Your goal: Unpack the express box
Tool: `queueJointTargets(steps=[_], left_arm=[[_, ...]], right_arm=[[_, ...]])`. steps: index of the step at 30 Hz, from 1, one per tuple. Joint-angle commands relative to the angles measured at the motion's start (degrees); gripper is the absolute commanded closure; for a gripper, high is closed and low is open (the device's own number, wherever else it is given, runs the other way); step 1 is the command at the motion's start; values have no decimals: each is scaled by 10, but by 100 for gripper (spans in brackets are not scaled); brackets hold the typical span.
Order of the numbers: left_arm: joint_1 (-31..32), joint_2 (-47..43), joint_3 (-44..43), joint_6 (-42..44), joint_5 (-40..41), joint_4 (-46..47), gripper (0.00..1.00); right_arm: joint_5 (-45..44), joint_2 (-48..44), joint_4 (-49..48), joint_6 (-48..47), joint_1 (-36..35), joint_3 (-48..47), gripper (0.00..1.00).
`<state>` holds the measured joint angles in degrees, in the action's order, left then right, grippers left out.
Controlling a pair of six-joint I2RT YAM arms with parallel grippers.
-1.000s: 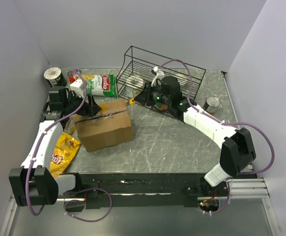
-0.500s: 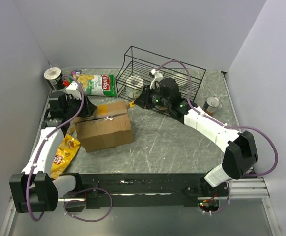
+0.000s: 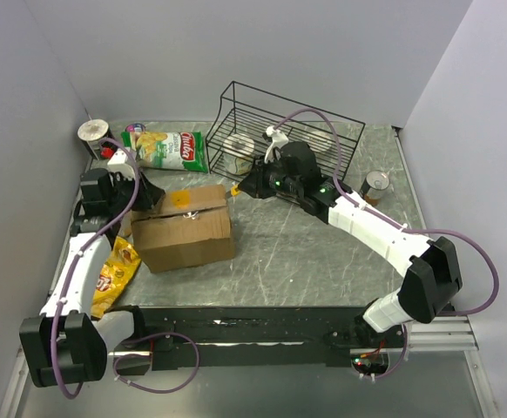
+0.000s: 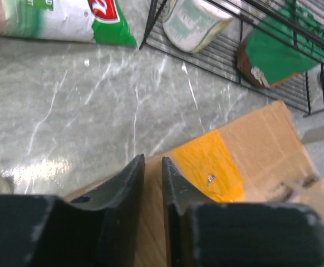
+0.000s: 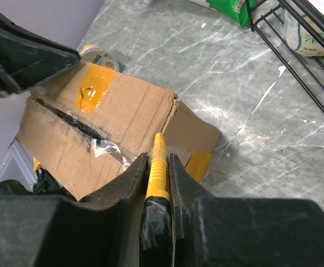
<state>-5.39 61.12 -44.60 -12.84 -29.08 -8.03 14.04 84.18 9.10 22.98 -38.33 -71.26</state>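
The express box point(image 3: 184, 228), brown cardboard with an orange tape patch point(image 4: 209, 172), lies left of centre on the table. Its top seam point(image 5: 75, 123) shows a dark slit and torn clear tape. My left gripper point(image 3: 145, 193) hovers at the box's far left corner. In the left wrist view its fingers point(image 4: 134, 178) stand almost together with only a thin gap, and nothing shows between them. My right gripper point(image 5: 158, 156) is shut on a yellow ribbed cutter point(image 5: 158, 167). The cutter's tip points at the box's far right corner point(image 3: 227, 193).
A black wire basket point(image 3: 323, 122) holding packets stands at the back, just behind the right gripper. A green chips bag point(image 3: 168, 150) and a cup point(image 3: 92, 132) lie back left. A yellow snack bag point(image 3: 114, 270) lies left of the box, and a can point(image 3: 376, 185) stands right.
The left gripper's jaws have closed from wide to nearly together, and it drew back left to the box's corner. The right gripper carried the cutter a little towards the front.
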Motion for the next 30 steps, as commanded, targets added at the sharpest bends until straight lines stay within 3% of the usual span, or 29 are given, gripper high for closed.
queueJointTargets(steps=[1, 3, 5, 7, 10, 14, 19, 25, 28, 30], left_arm=[[-37, -21, -126, 37, 15, -129, 71], [-59, -29, -149, 136, 60, -213, 73], [-87, -50, -142, 255, 68, -263, 86], [-98, -70, -107, 321, 79, -333, 95], [-99, -108, -52, 443, 103, -394, 99], [-96, -124, -20, 558, -16, -471, 99], [-54, -116, -15, 631, -148, -525, 94], [86, -110, -33, 597, -154, -508, 84], [99, -96, -45, 630, -140, -537, 81], [99, -89, -72, 661, -121, -606, 79]], right_arm=[[-5, -7, 43, -21, -12, -19, 100], [-2, -2, 44, -27, -13, -23, 100], [-1, 2, 42, -29, -11, -30, 100], [-2, 11, 43, -34, -11, -39, 100], [-3, 21, 37, -41, -12, -52, 100], [2, 37, 35, -44, -11, -68, 100], [11, 56, 35, -53, -11, -80, 100], [11, 77, 37, -68, -8, -102, 100], [10, 80, 36, -69, -8, -105, 100], [10, 75, 36, -73, -6, -100, 100]])
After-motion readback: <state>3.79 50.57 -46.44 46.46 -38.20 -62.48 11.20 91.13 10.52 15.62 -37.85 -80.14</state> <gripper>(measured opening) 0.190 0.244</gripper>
